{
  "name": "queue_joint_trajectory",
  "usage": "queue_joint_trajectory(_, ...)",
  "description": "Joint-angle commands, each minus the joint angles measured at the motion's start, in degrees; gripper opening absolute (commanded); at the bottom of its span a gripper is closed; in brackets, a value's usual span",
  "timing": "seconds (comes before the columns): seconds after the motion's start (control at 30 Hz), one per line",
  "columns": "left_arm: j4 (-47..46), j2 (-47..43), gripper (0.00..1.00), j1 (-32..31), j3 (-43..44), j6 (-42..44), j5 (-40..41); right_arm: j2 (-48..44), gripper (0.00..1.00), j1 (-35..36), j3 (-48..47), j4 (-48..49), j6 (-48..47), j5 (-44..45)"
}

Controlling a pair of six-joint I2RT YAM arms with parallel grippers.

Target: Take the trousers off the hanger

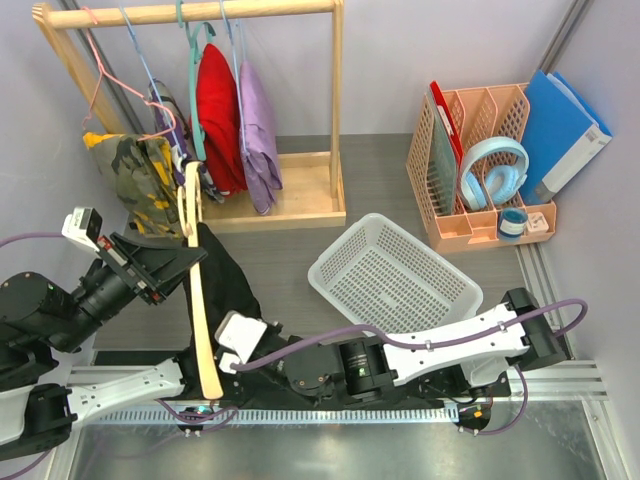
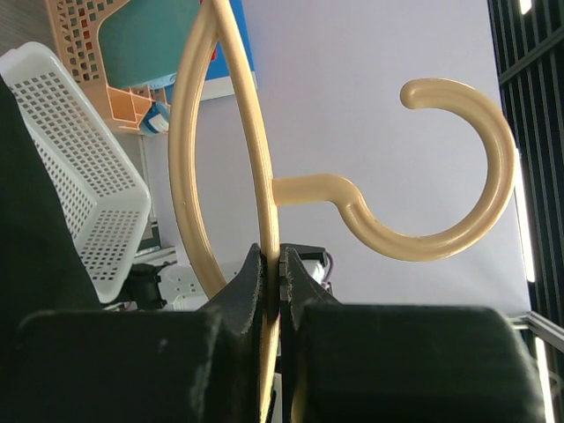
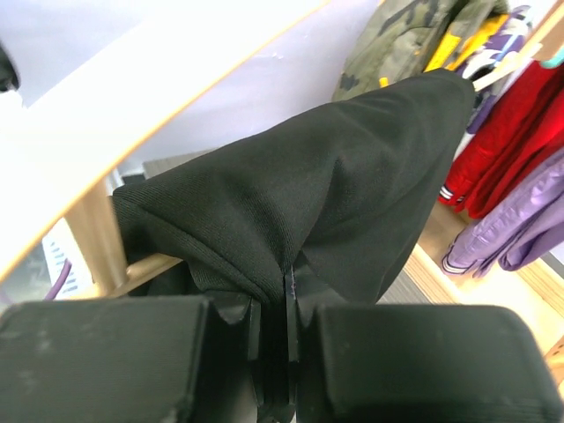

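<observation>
My left gripper (image 2: 279, 264) is pressed tight on one curved arm of the hanger (image 2: 441, 238); the arm's lower end is cut off behind my own fingers. My right gripper (image 3: 286, 304) pinches a fold of the trousers (image 3: 335, 176), which hang draped over the hanger's lower bar. The cloth hides most of that bar and swallows my right fingertips. From above, the hanger shows only edge-on, in front of the clothes rack (image 1: 335, 110).
</observation>
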State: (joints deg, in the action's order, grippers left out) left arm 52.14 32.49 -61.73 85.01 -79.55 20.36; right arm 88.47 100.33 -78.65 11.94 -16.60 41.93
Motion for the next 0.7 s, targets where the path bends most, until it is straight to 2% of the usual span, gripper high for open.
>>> queue_joint_trajectory(0.0, -5.6, -0.2, 0.00, 0.0, -1.2, -0.8, -0.1, -0.7, 0.01, -0.2, -3.7, 14.8, -0.4, 5.1)
queue_joint_trajectory(0.27, -2.5, -1.5, 0.00, 0.0, -1.5, -0.2, 2.6, -0.7, 0.01, -0.3, -5.9, 17.4, -0.9, 10.3)
queue_joint_trajectory(0.67, 3.9, -5.5, 0.00, 0.0, -4.0, -1.9, 8.5, 0.3, 0.01, -0.3, -13.9, 16.8, -4.8, 12.0)
